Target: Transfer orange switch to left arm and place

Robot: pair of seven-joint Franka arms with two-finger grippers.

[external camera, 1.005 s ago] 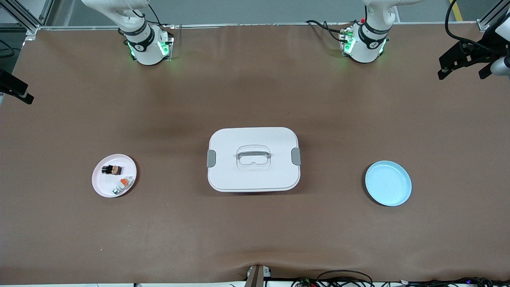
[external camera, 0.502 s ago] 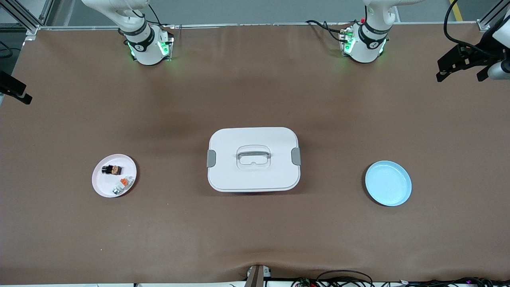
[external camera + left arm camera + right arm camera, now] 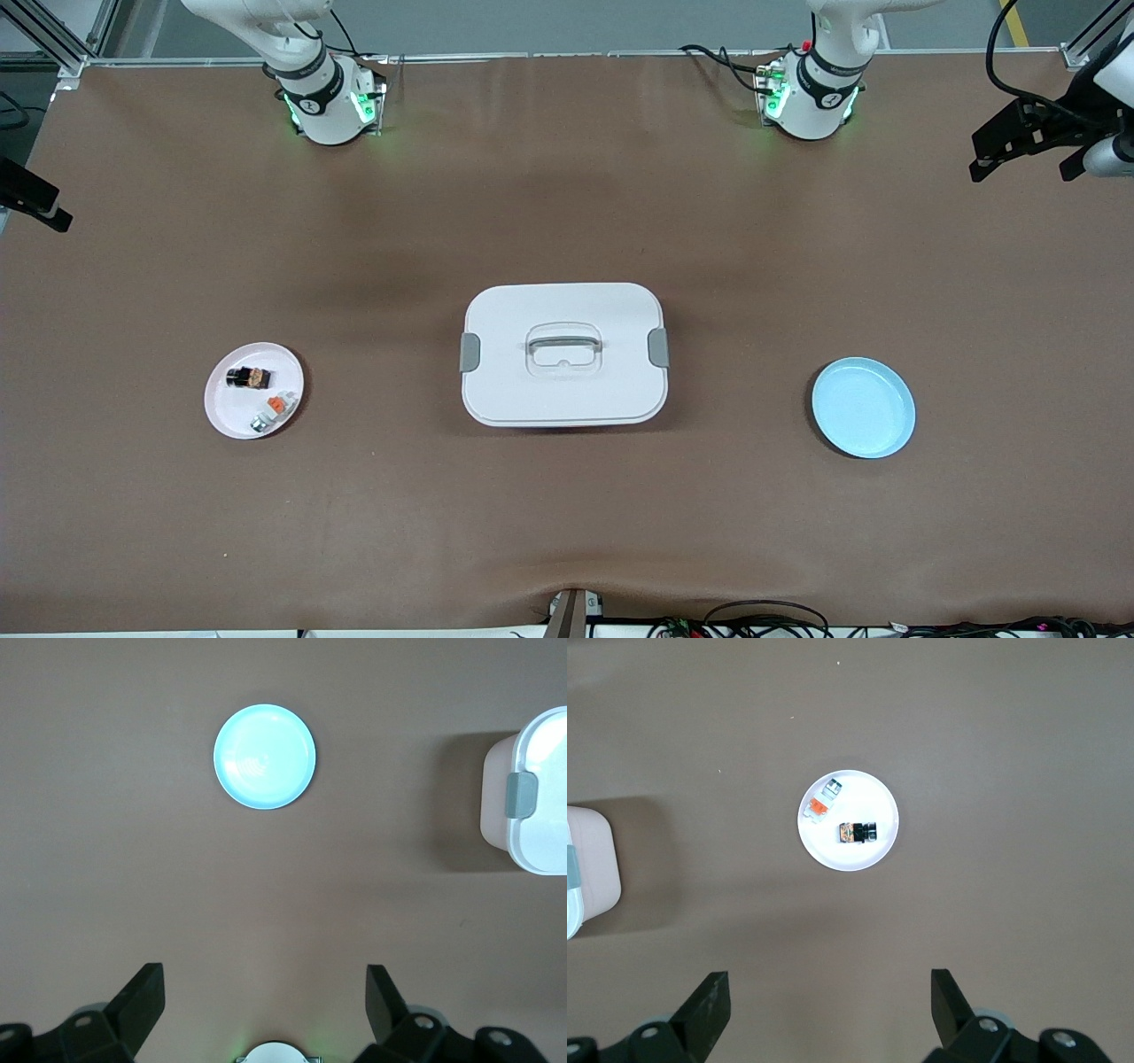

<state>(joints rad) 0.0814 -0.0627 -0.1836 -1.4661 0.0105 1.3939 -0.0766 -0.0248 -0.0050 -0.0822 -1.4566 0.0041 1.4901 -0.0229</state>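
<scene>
The orange switch lies on the pink plate toward the right arm's end of the desk, a tiny white-grey blocky part with an orange section. Just beside it on the same plate, farther from the front camera, sits a black piece with a tan section — the likeliest error is grasping this look-alike, since both are small and close together. The switch's hard, blocky shape offers little to grip, so a slightly off-centre pinch may flick it off the smooth, shallow plate.

In the middle stands the box, white rounded-rectangular plastic with a recessed lid handle and grey side latches. It sits between the two plates, so a low carry or a handover held too low could strike its lid.

Toward the left arm's end lies a glossy light-blue plate, bare and shallow; a part dropped from height could bounce out.

The right hand hangs high over the pink plate, its fingers spread and holding nothing. The left hand hangs high above the desk near the blue plate — likewise spread and unladen.
</scene>
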